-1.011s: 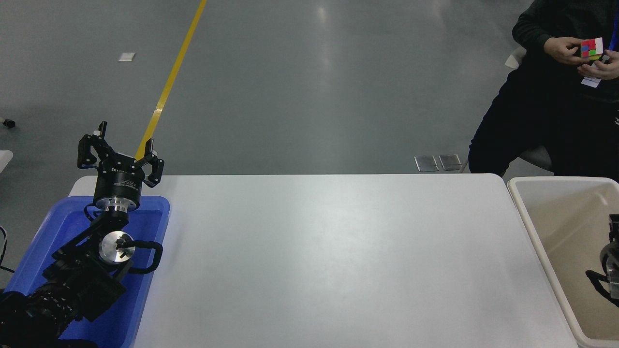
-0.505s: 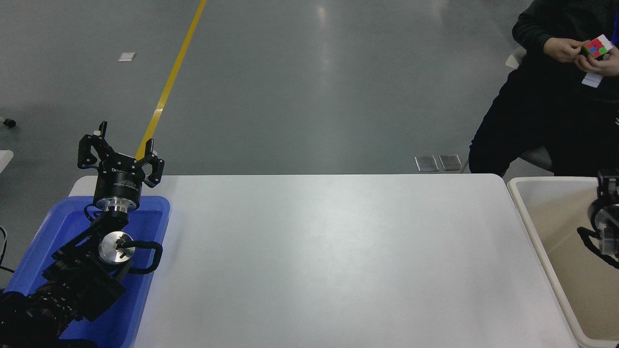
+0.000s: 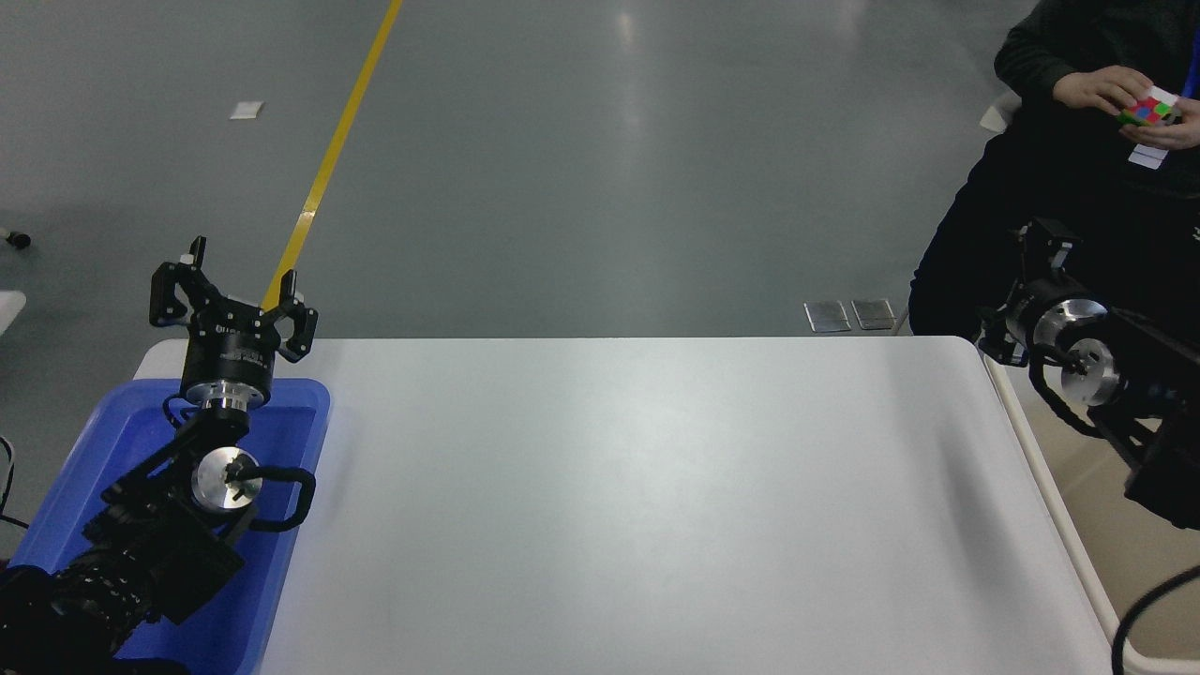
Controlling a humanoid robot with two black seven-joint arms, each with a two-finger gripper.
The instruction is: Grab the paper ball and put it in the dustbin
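No paper ball shows anywhere in the head view. The beige dustbin [image 3: 1057, 506] stands off the table's right end, much of it covered by my right arm. My right gripper [image 3: 1020, 291] hangs over the bin's far left corner, by the table's far right corner. It is open with nothing seen between its fingers, though it is dark against the person's dark trousers. My left gripper [image 3: 232, 305] is parked open above the blue tray at the far left.
A blue plastic tray [image 3: 302, 412] sits on the white table [image 3: 637, 497] at the left, under my left arm. A person in dark clothes [image 3: 1050, 187] sits beyond the far right corner, turning a coloured cube [image 3: 1151, 108] in both hands.
My right arm has risen out of the dustbin and swung up and to the left, so its gripper and wrist are now in view. The person keeps turning the cube. The left arm has not moved.
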